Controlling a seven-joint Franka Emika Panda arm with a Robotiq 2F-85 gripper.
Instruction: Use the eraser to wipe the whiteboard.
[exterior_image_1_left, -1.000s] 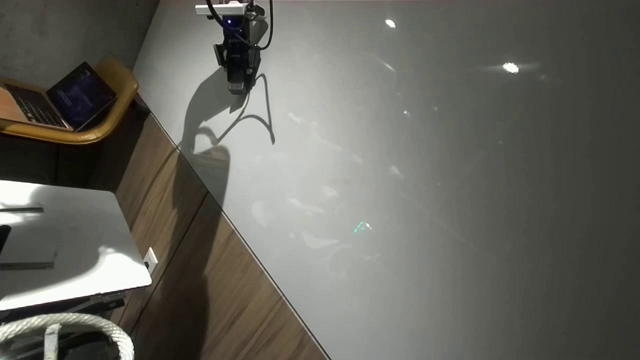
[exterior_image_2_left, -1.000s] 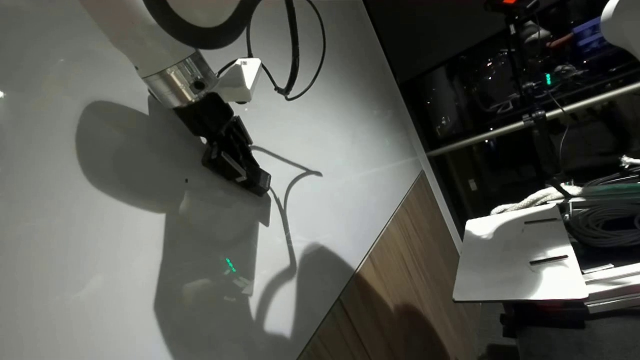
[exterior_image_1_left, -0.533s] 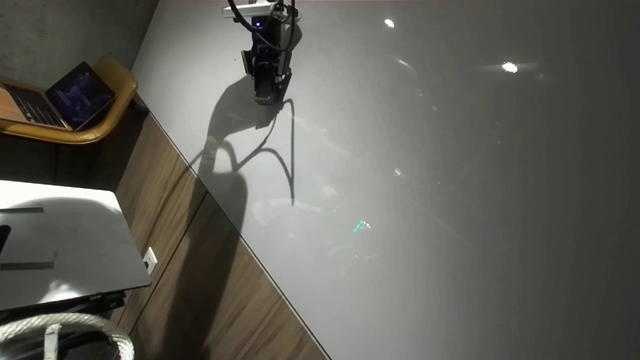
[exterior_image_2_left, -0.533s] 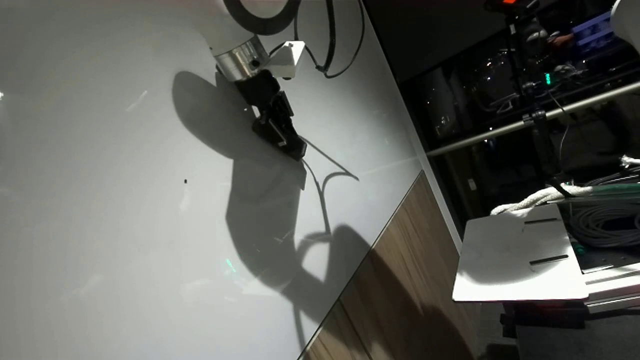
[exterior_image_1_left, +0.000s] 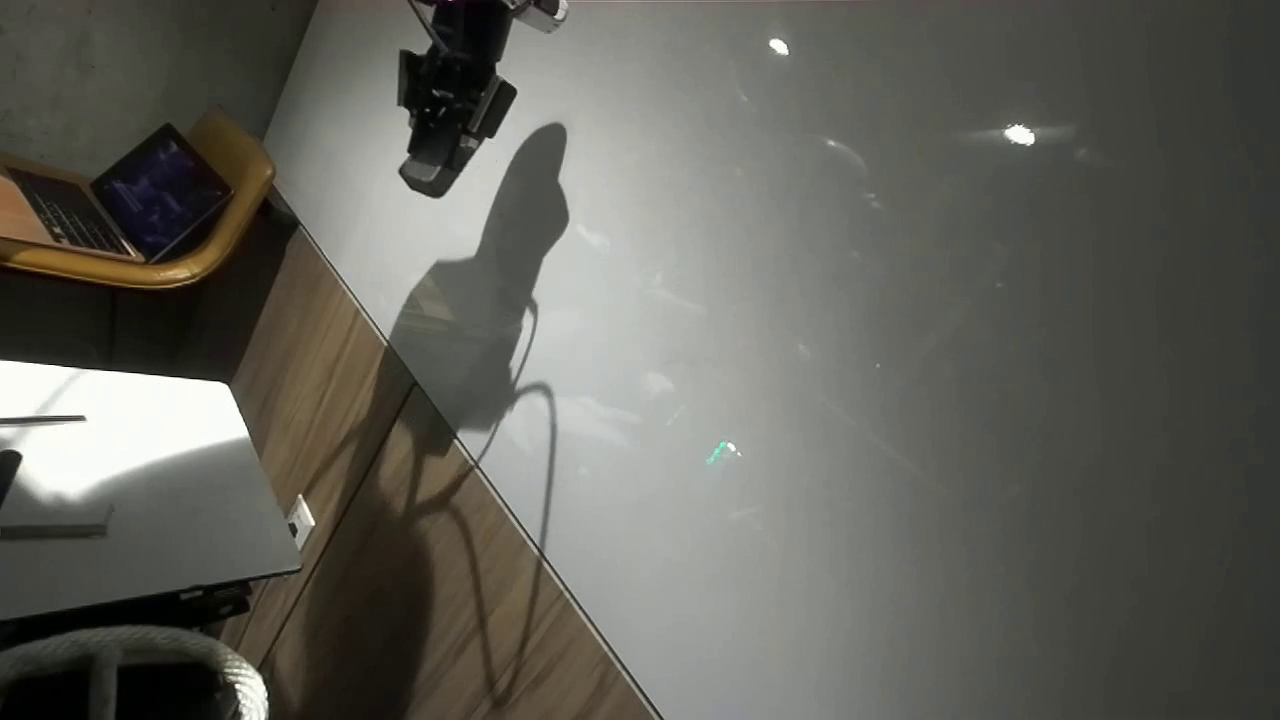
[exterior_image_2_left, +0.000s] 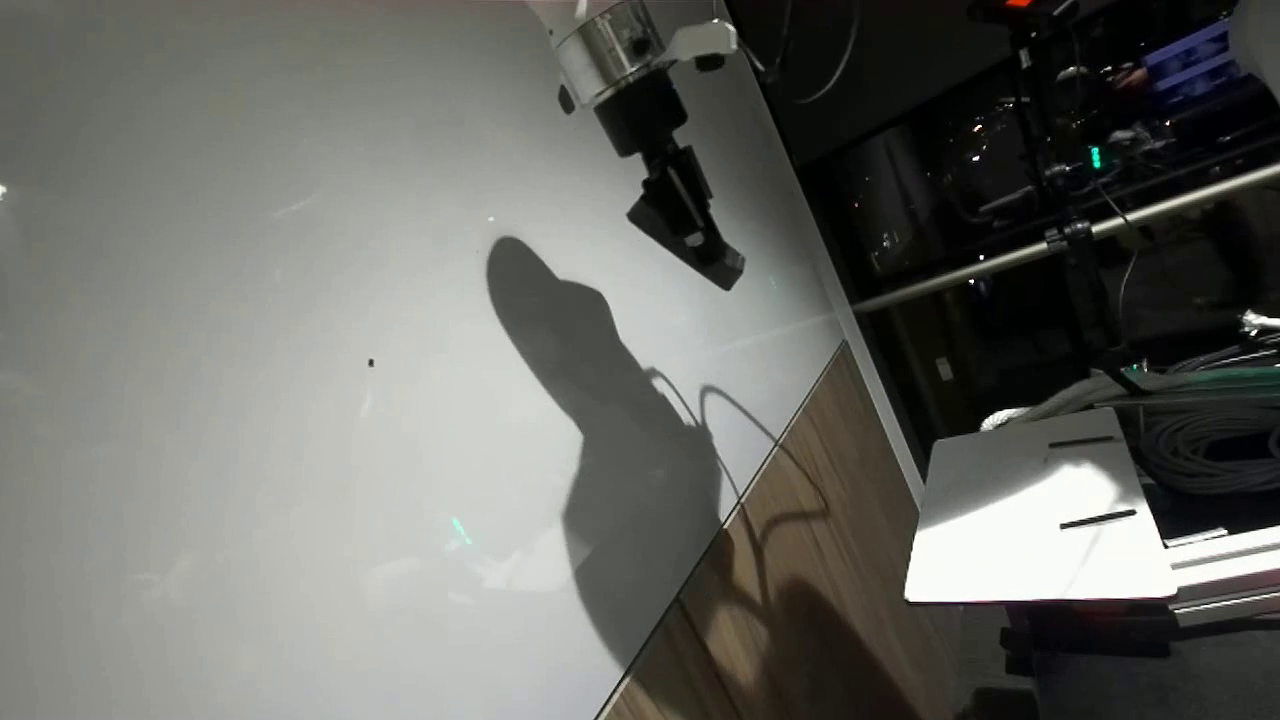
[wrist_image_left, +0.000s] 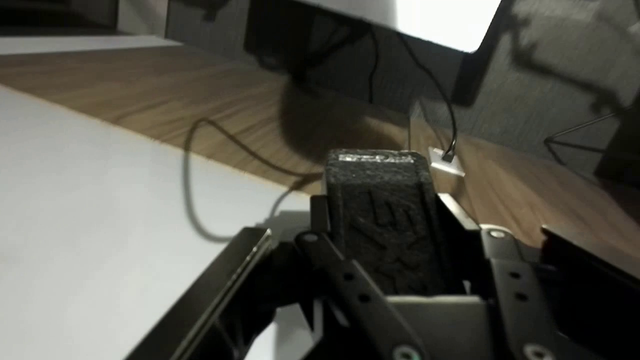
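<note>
While a laptop (exterior_image_1_left: 145, 205) lies unfolded at the far left in an exterior view, the claw (exterior_image_1_left: 453, 125), more to the right, holds the eraser (exterior_image_1_left: 428, 175) apart from the whiteboard (exterior_image_1_left: 900, 420), which reaches the right edge.

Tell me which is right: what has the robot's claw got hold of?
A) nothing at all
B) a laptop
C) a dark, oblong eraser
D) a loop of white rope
C: the wrist view shows the gripper closed on the eraser, whose dark, oblong body sticks out between its two sides.
</note>
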